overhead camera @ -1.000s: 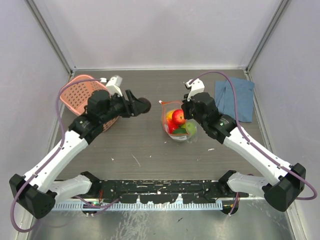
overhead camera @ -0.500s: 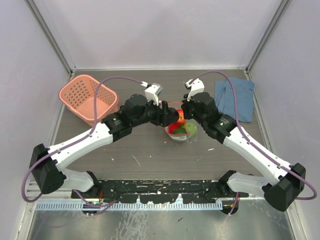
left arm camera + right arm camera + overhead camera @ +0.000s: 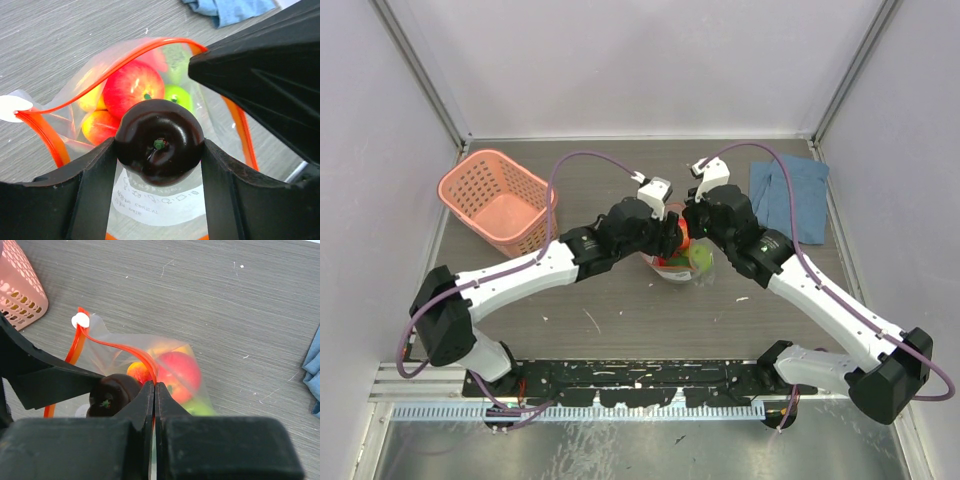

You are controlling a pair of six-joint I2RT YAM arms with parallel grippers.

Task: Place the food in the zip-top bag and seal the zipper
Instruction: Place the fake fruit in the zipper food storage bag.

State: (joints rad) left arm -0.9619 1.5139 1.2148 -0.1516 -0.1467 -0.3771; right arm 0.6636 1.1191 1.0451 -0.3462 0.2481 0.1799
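The clear zip-top bag (image 3: pixel 682 268) stands open mid-table, its orange-red zipper (image 3: pixel 122 54) forming an open loop with the white slider (image 3: pixel 79 320) at its end. Inside lie a red apple (image 3: pixel 132 88), a green fruit (image 3: pixel 178 95) and orange-yellow pieces (image 3: pixel 97 127). My left gripper (image 3: pixel 159 150) is shut on a dark glossy fruit (image 3: pixel 160 140) and holds it over the bag's mouth above the white label (image 3: pixel 155 205). My right gripper (image 3: pixel 154 385) is shut on the zipper edge and holds the mouth up. The dark fruit also shows in the right wrist view (image 3: pixel 114 392).
A pink lattice basket (image 3: pixel 500 200) stands at the back left. A folded blue cloth (image 3: pixel 790 195) lies at the back right. The two arms meet closely over the bag.
My left arm has swung right from beside the basket, carrying the dark fruit to the bag's open mouth. The right arm has held still on the zipper edge.
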